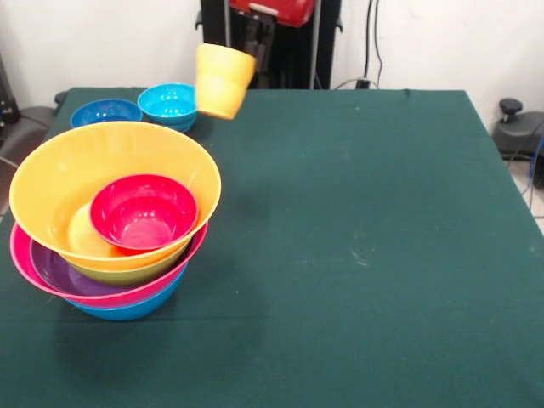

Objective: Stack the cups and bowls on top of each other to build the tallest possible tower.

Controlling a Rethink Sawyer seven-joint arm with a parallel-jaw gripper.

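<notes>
The yellow cup [223, 81] hangs tilted in the air near the top of the frame, left of the middle, so the carrying step looks in hand. The gripper itself is hidden behind the cup, so I cannot tell how its jaws stand. The tower [110, 223] sits at the left, with a small red bowl [143, 212] inside the big orange bowl [51, 174]. Two blue bowls [136, 108] wait at the upper left. Next, the cup likely needs to go over the red bowl and down gently.
</notes>
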